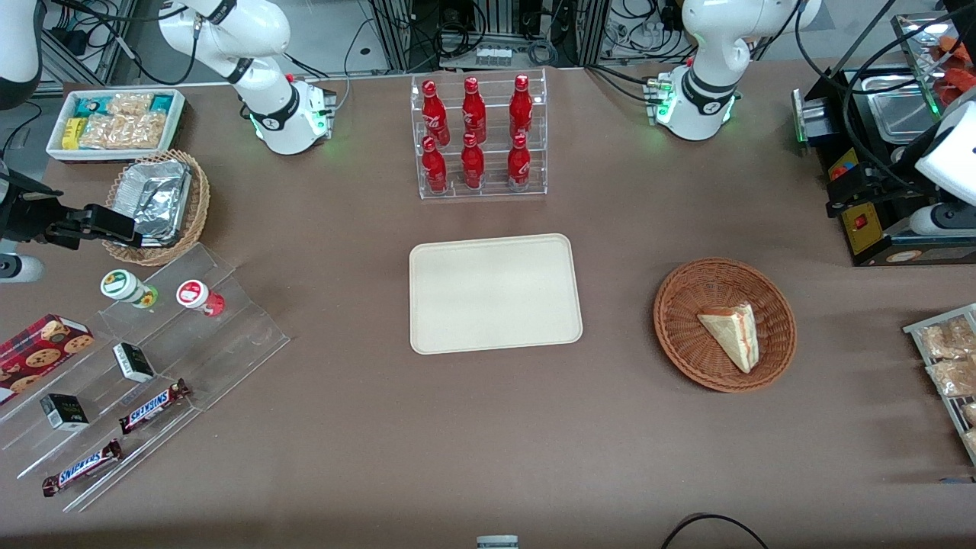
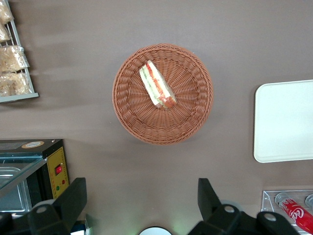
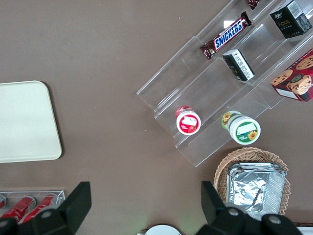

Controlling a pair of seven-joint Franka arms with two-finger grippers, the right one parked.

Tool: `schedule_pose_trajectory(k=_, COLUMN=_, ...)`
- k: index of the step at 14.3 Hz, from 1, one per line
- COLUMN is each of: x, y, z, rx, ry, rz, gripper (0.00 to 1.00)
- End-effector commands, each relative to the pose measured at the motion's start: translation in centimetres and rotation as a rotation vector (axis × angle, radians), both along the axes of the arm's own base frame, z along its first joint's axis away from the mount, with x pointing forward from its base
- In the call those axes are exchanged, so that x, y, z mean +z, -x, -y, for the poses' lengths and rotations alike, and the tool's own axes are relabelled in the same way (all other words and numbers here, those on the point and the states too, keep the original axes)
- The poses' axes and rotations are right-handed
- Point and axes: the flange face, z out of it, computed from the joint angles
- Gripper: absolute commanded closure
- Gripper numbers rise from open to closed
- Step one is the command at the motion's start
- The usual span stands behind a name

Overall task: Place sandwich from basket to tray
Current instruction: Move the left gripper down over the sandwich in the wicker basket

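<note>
The sandwich (image 1: 733,332), a pale wedge with red and green layers, lies in the round reddish-brown basket (image 1: 679,297). It also shows in the left wrist view (image 2: 157,85), in the middle of the basket (image 2: 127,107). The cream tray (image 1: 496,293) lies bare at the table's middle, beside the basket; its edge shows in the left wrist view (image 2: 286,122). My left gripper (image 1: 846,187) hangs high over the table's working-arm end, farther from the front camera than the basket. In the wrist view the gripper (image 2: 141,196) is open and empty, fingers (image 2: 73,196) wide apart.
A clear rack of red bottles (image 1: 480,137) stands farther back than the tray. A black appliance (image 1: 877,221) sits under my gripper. A rack of bagged snacks (image 1: 949,358) lies at the working arm's end. Stepped clear shelves (image 1: 152,343) and a foil-filled basket (image 1: 160,202) are toward the parked arm's end.
</note>
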Motion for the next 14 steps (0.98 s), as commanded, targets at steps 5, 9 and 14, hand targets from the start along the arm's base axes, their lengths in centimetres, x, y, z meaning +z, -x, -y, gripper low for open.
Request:
schedule_pose_trajectory(k=5, x=-1.4, y=-0.4, z=-0.9, rx=0.007, ry=-0.002, rz=-0.001, gripper=0.00)
schedule_pose_trajectory(k=9, x=-9.1, y=-1.2, z=-1.9, rx=0.091, ry=-0.005, rz=0.016, gripper=0.00)
schedule_pose_trajectory(k=14, x=-19.7, y=-0.2, z=-1.4, rx=0.295, ry=0.003, rz=0.117, gripper=0.00)
